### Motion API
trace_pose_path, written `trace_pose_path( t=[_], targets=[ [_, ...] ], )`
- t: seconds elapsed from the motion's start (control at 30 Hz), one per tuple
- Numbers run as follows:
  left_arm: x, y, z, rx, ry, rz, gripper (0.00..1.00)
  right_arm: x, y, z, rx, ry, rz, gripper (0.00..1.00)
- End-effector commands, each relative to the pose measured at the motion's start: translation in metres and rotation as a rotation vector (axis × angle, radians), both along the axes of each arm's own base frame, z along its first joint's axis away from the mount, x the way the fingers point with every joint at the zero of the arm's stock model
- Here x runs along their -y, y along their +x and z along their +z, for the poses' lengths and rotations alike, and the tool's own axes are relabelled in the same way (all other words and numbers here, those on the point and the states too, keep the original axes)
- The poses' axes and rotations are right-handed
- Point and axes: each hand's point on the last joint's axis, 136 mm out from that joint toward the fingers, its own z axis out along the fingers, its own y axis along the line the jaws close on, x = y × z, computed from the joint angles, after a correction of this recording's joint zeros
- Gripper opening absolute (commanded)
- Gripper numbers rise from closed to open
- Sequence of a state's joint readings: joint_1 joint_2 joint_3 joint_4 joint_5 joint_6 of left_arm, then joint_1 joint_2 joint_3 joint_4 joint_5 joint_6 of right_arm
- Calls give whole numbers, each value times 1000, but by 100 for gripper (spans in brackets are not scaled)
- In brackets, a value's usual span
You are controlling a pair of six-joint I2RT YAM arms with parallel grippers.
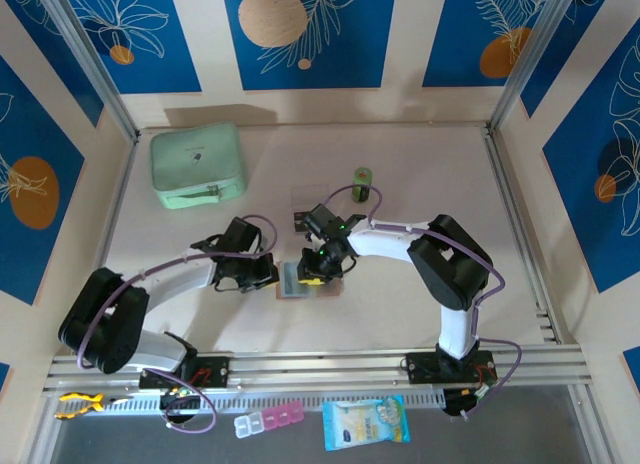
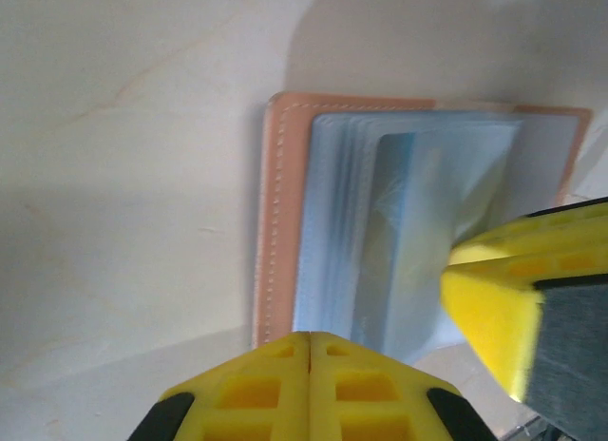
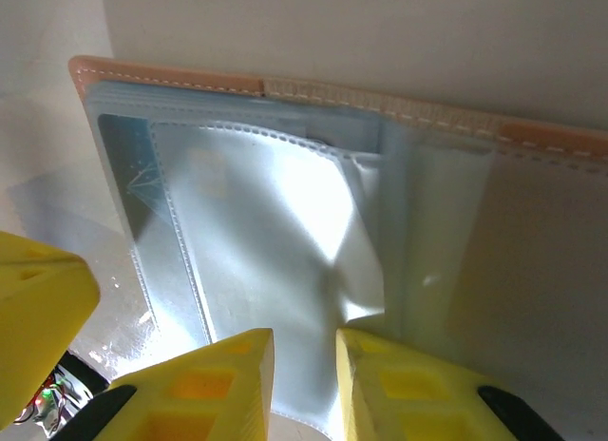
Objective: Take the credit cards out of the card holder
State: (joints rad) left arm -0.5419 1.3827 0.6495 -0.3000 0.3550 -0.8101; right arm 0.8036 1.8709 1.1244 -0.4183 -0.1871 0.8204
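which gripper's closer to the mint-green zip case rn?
Left. The left gripper is at the card holder's left edge, and the mint-green zip case lies beyond it to the left. The right gripper is further right over the holder, so farther away.

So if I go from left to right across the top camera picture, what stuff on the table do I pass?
Mint-green zip case → left hand → card holder → green cylinder

The table [image 1: 420, 174] is taken in from high above its near edge, looking down and forward. Both wrist views are held very close, angled down. The open card holder [image 1: 300, 283], at centre frame overhead, is shared by all three.
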Motion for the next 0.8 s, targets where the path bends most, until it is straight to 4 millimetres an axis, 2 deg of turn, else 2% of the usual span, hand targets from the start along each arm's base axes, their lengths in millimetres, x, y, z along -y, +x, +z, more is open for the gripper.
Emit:
trace_pose_path(
  t=[0.0, 0.17, 0.3, 0.47, 0.77],
  targets=[
    [11, 4, 20, 27, -50, -3, 8, 9, -7, 1, -18, -7, -3, 25],
    [21, 7, 33, 43, -97, -1, 15, 9, -6, 1, -27, 24, -15, 25],
    [32, 9, 36, 37, -140, -2, 21, 9, -5, 1, -30, 44, -24, 24],
    [45, 8, 27, 16, -145, -23, 26, 10, -5, 1, -44, 94, -42, 24],
    [51, 6, 12, -18, -124, -32, 28, 11, -4, 2, -64, 165, -66, 23]
  ],
)
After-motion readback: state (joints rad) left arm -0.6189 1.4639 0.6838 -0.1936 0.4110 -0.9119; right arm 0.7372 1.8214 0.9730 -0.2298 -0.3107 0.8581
